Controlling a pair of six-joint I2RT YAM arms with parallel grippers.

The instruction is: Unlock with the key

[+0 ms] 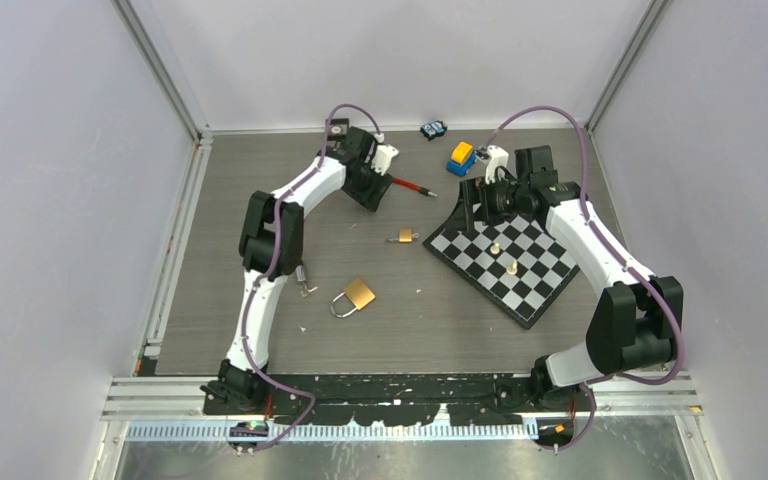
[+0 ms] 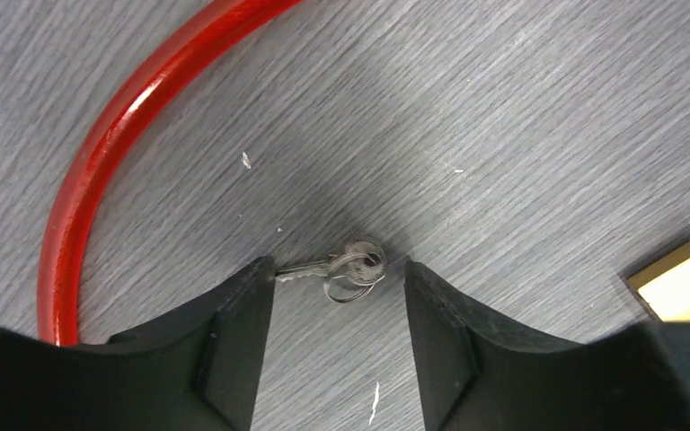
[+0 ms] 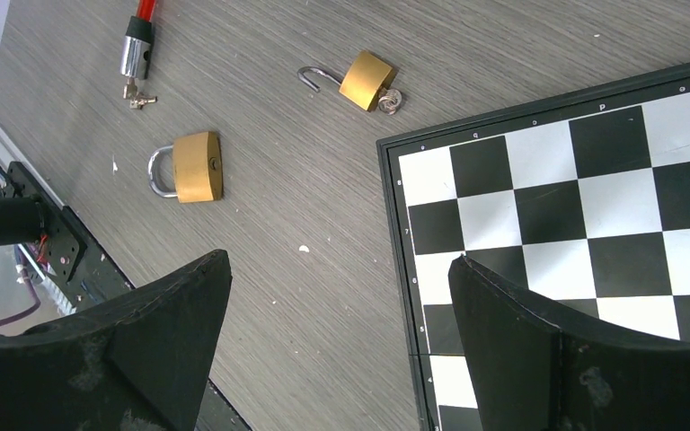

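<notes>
In the left wrist view a small silver key (image 2: 352, 266) on a ring lies flat on the grey table between my left gripper's (image 2: 340, 268) open fingers; the left fingertip (image 2: 256, 278) touches the key's blade. A red cable (image 2: 99, 162) curves past on the left, and a brass padlock's corner (image 2: 687, 283) shows at the right edge. From above, the left gripper (image 1: 368, 195) points down at the table. A closed brass padlock (image 3: 198, 167) (image 1: 358, 295) lies mid-table. A smaller padlock (image 3: 366, 81) (image 1: 404, 236) has its shackle open and a key in it. My right gripper (image 3: 337, 260) (image 1: 480, 200) is open and empty.
A chessboard (image 1: 550, 285) with two pieces lies under the right gripper, its edge in the right wrist view (image 3: 395, 233). The red cable's silver lock end (image 3: 133, 56) has keys in it. Two toy cars (image 1: 460, 157) sit at the back. Grey walls enclose the table.
</notes>
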